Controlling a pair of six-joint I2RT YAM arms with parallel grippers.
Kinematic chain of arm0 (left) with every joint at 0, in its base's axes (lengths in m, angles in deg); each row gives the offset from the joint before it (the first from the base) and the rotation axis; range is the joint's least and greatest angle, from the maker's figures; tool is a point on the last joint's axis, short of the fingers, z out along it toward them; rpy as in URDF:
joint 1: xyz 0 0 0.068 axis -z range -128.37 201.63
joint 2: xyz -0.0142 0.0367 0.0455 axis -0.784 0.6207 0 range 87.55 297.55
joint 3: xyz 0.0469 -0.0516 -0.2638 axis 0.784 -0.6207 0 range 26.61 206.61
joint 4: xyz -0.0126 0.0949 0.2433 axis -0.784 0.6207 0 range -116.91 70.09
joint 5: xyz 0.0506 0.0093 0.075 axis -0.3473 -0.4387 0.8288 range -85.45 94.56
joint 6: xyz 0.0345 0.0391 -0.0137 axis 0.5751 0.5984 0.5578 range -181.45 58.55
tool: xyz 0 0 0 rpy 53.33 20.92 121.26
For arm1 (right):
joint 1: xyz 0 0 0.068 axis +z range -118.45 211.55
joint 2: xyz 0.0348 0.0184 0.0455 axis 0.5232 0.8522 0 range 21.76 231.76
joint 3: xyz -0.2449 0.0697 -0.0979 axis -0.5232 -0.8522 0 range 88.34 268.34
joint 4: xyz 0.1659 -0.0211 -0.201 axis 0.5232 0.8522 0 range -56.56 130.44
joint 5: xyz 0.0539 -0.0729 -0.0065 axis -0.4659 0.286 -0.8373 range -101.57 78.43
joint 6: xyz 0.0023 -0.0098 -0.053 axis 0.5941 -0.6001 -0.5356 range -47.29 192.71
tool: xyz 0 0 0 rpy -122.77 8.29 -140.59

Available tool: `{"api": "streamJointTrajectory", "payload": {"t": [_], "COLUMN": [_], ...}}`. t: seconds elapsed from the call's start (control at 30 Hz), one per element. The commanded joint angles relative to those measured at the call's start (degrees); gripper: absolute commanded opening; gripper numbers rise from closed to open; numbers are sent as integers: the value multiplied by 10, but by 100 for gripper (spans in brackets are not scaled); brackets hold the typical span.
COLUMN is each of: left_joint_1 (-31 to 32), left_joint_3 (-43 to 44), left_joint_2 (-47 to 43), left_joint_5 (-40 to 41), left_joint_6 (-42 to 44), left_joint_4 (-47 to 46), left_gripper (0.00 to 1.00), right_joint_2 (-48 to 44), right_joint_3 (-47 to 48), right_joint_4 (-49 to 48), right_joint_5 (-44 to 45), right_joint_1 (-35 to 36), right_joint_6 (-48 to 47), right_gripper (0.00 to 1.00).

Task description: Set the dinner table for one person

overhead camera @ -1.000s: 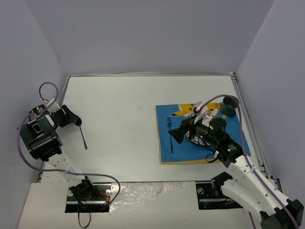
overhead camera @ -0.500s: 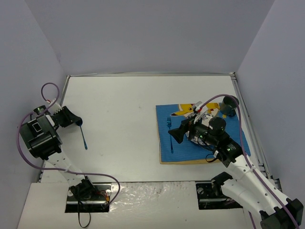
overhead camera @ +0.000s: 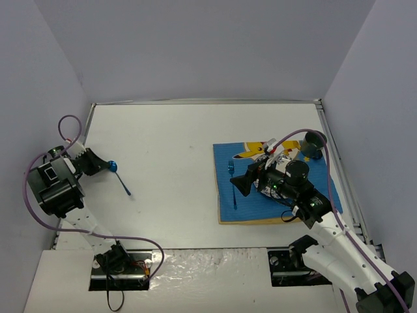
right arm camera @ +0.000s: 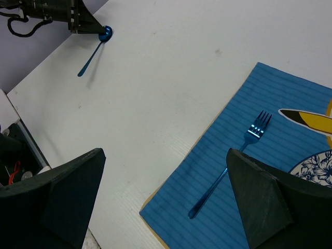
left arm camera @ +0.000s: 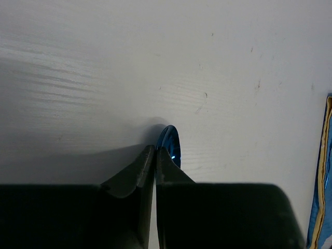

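Near edge of the tabletop (overhead camera: 169,147): both arm bases sit here, left and right of centre.

Right side, a little in from the near edge: blue mat (overhead camera: 247,210) lies square to the edges. A strip of bare white runs along its near side and a narrower one along the right edge of the tabletop. Right gripper (overhead camera: 240,186) hovers over the mat's left part, jaws spread wide, nothing between them. Fork (overhead camera: 232,186) lies flat just inside the mat's left border, tines toward the far edge; in the right wrist view the fork (right arm camera: 228,171) sits closer to the right-hand finger. Rim of a blue-patterned plate (right arm camera: 317,163) shows just right of the fork; the arm hides most of it from above. Dark cup (overhead camera: 314,145) stands at the mat's far right corner, close to the tabletop's right edge.

Left side, about midway along the left edge: left gripper (overhead camera: 98,166) is clamped tight on the bowl of a blue spoon (overhead camera: 120,179), and the handle slants free toward the near right. Left wrist view confirms it: fingers pressed together, bowl (left arm camera: 169,145) pinched at the tips. Cannot tell whether the handle tip touches the surface.

Open room: bare white from the spoon across to the mat's left border, and a strip along the far edge out to both far corners. Walls (overhead camera: 195,52) rise along the left, far and right edges.
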Motion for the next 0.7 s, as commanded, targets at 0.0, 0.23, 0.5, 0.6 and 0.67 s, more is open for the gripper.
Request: {"api": "streamJointTrajectory", "payload": {"t": [0.0, 0.23, 0.5, 0.6, 0.67], "left_joint_1": [1, 58, 241, 316, 372], "left_joint_3": [-12, -37, -78, -89, -95], "left_joint_2": [-39, -164, -341, -382, -403], "left_joint_5": [-20, 28, 184, 243, 295], "left_joint_6": [-41, -118, -153, -164, -173], "left_joint_4": [-67, -143, -174, -181, -186], "left_gripper": [0, 0, 0, 0, 0], "right_joint_2": [-2, 9, 84, 128, 155], "right_joint_3": [6, 34, 108, 142, 164], "right_joint_4": [-40, -15, 26, 36, 45], "right_joint_5": [1, 22, 38, 38, 46], "right_joint_1": [3, 3, 6, 10, 16], "right_joint_6": [-6, 1, 26, 33, 32], "right_gripper": [100, 100, 100, 100, 100]}}
